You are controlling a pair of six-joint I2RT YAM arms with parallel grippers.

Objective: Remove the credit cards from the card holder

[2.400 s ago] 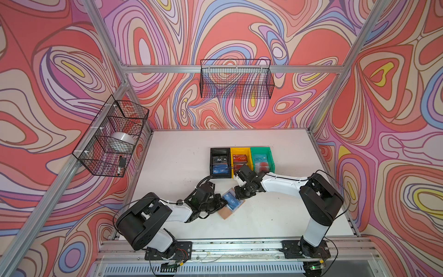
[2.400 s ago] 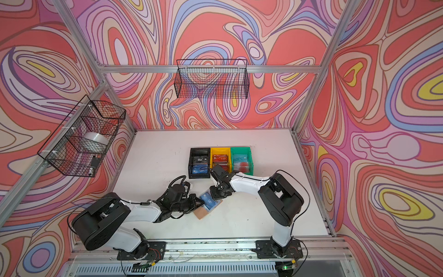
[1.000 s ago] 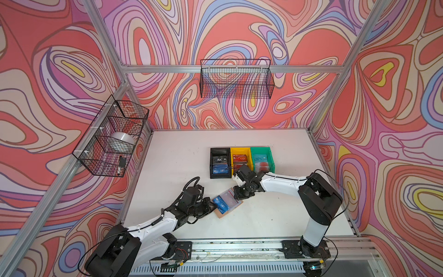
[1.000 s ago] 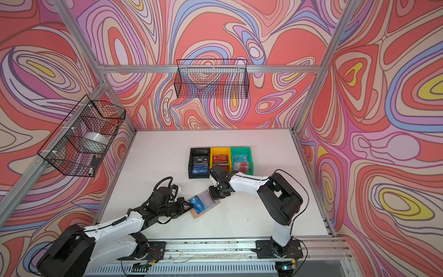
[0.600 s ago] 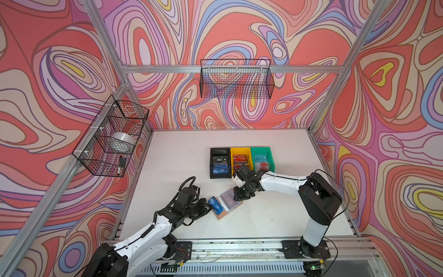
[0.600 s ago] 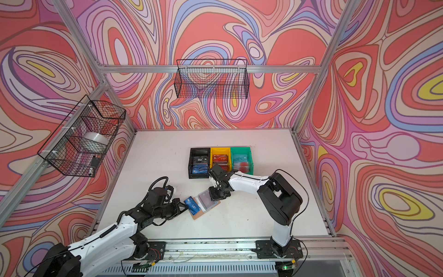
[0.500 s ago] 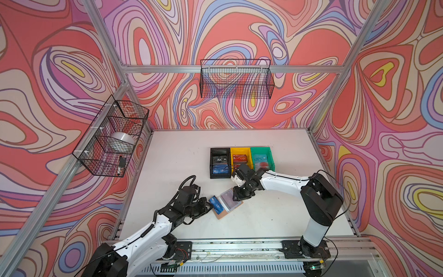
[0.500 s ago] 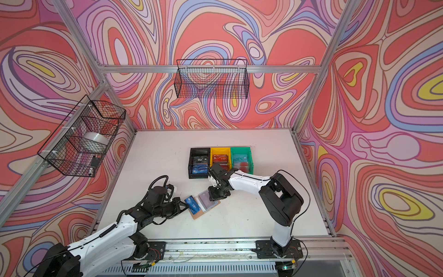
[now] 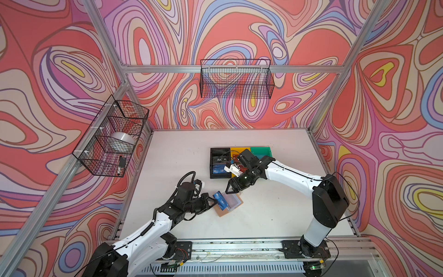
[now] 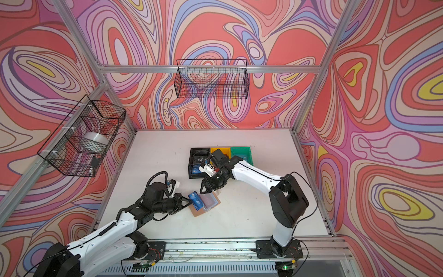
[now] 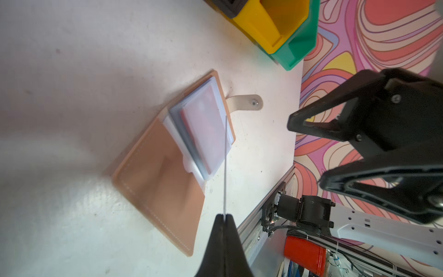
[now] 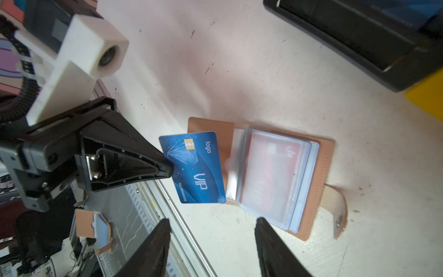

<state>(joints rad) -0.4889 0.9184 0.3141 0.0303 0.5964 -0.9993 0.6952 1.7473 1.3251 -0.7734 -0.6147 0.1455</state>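
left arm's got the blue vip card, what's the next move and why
Probably hand the blue card over to the right gripper, near the black bin, which holds blue VIP cards. The card looks clear of the sleeves of the card holder, and the right gripper is open.

Top views look down; wrist views closely share card holder (image 11: pixel 155 172) (image 12: pixel 326 163).

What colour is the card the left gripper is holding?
The card is blue with white VIP lettering and gold chip, clearest in the right wrist view.
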